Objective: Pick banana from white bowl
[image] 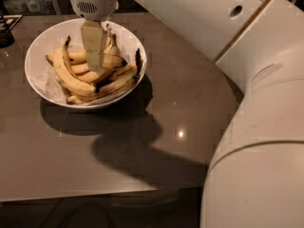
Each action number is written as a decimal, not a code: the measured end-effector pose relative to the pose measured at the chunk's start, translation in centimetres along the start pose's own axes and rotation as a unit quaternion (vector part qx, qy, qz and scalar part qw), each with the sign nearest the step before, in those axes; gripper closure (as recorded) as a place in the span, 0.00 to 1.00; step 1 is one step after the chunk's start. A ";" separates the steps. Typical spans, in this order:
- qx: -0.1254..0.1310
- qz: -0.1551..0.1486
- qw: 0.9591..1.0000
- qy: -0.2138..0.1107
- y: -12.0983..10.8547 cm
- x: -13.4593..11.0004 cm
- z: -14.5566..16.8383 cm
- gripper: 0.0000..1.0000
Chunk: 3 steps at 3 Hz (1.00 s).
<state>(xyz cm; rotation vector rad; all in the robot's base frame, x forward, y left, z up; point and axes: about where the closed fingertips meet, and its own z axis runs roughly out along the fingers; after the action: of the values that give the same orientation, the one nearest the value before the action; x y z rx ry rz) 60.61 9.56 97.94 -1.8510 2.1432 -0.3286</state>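
Observation:
The white bowl (40,82) sits on the far left of the dark table and holds several yellow bananas (69,77) with dark tips. My gripper (94,63) hangs down at a tilt from the arm over the middle of the bowl, its cream fingers just above the bananas. The fingers cover the bananas under them, so I cannot tell whether one is grasped.
The dark grey table (156,122) ends at a front edge near the bottom and a right edge. My white arm (251,127) fills the right side of the view. A dark object (5,32) stands at the far left edge.

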 end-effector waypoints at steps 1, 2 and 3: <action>-0.015 0.005 1.000 -0.001 0.4 -0.9 0.9 0.10; -0.028 0.002 1.000 -0.003 0.6 -1.8 1.6 0.10; -0.037 -0.008 0.999 -0.002 0.7 -2.6 2.3 0.10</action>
<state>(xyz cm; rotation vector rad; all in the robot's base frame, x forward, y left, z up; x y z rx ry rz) 61.13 12.29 95.78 -1.9077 2.1657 -0.2523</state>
